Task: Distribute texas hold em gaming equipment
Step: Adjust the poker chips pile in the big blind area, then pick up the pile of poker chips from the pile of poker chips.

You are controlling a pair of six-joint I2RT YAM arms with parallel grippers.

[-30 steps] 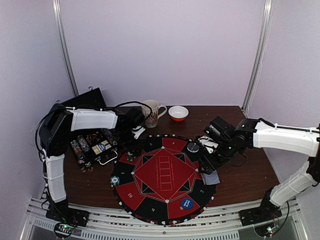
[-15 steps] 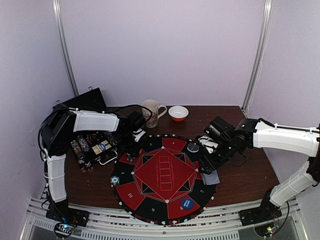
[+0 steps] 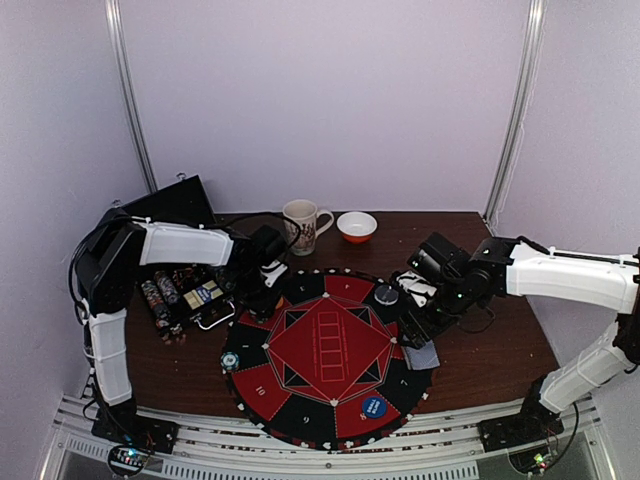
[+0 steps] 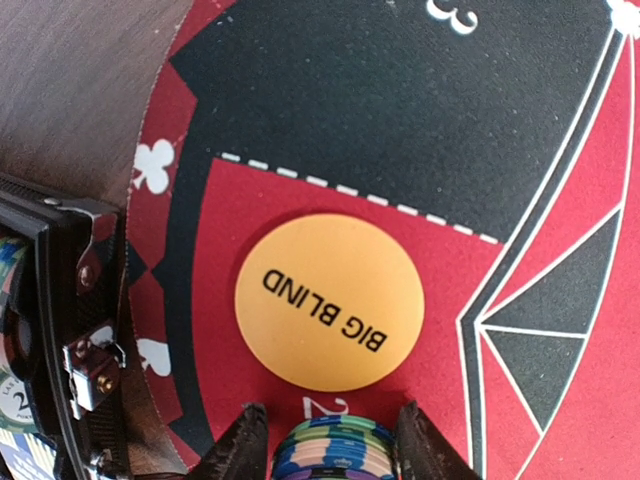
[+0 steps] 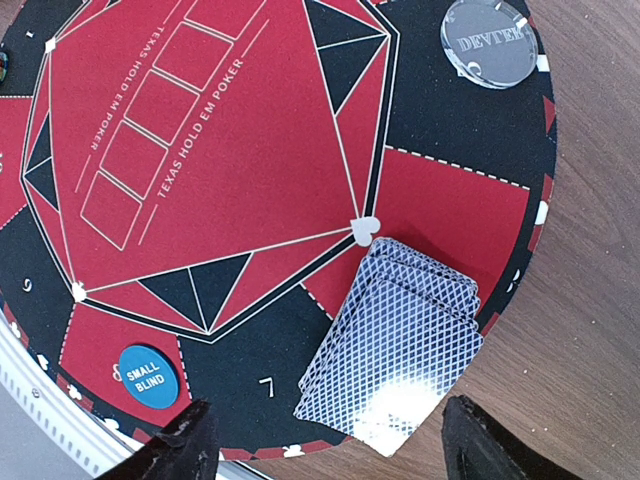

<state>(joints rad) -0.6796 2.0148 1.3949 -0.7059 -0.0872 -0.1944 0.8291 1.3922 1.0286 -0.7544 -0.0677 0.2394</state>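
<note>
Pale lilac walls behind a dark wooden table (image 3: 500, 350), with a round red-and-black felt mat (image 3: 330, 345) at centre frame. Behind the mat, toward the wall: a mug (image 3: 303, 225) and a small bowl (image 3: 357, 227), near each other. At left of the overhead frame, an open black case (image 3: 200, 318) with rows of chips (image 3: 162, 298) inside, just beside the mat's edge.

Extended from the left to the mat's upper left rim: left jaws, pinching a short stack of striped poker chips (image 4: 335, 452) between two dark fingers (image 4: 245, 445), low in the left wrist frame. Just above that stack in the same frame, flat on a red segment of the mat: an orange disc (image 4: 330, 302) lettered BIG BLIND. One more striped chip (image 3: 230, 360) alone at the mat's left edge in the overhead frame.

Poised over the mat's right side: right jaws, spread wide and gripping nothing, fingers (image 5: 190, 445) at the lower corners of the right wrist frame. Between and beyond them, a loosely squared deck of playing cards (image 5: 395, 345), patterned backs up, lying partly on the mat and partly on the bare table. At lower left of that frame, a blue disc (image 5: 148, 372) lettered SMALL BLIND, on the mat. At upper right, a grey disc (image 5: 485, 40) near the mat's rim.
</note>
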